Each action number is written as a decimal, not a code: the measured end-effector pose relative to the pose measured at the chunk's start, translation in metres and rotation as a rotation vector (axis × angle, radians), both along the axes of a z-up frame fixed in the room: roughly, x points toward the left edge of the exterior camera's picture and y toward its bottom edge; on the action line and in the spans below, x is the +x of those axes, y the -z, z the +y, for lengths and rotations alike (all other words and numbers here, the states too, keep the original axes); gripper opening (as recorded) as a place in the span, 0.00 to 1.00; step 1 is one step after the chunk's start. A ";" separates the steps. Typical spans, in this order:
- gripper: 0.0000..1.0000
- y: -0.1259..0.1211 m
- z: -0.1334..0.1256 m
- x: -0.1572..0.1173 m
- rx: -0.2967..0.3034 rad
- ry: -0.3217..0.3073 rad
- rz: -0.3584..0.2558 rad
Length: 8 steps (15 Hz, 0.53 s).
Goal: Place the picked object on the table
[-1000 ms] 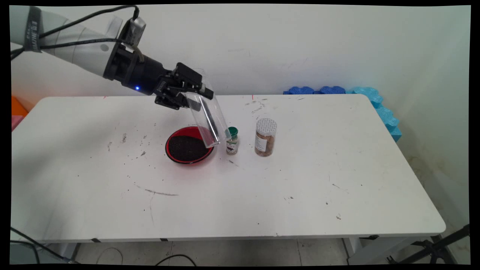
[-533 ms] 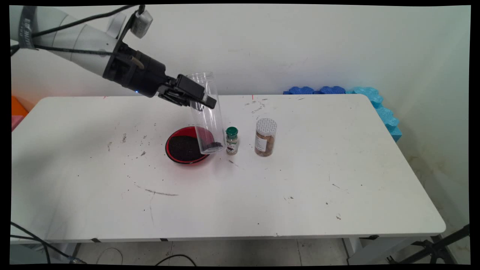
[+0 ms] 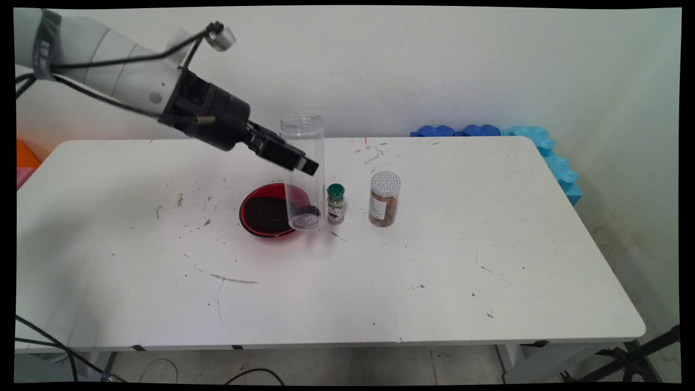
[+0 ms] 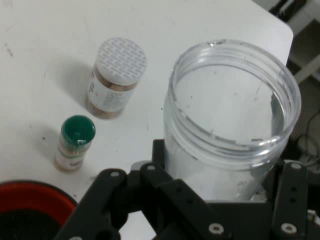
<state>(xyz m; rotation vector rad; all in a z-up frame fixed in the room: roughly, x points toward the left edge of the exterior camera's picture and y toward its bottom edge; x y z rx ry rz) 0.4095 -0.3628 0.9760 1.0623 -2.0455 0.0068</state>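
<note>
Main camera: fixed above the near side, looking down across the tabletop (image 3: 380,271) toward the wall. Hand camera: close, looking along the pincer (image 4: 225,210). Both show the clear jar (image 3: 304,168) and green-capped bottle (image 3: 336,203).

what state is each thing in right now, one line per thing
hand: shut on the clear jar, gripping its side
clear jar: upright, lidless, mouth up, a few dark grains at its bottom
red bowl: on the table, filled with dark grains
green-capped bottle: upright, capped
white-lidded jar: upright, lid on, brown contents inside
table: scattered with dark specks and marks
</note>
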 end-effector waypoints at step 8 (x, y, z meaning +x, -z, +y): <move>0.00 0.018 0.018 -0.026 -0.176 0.189 -0.114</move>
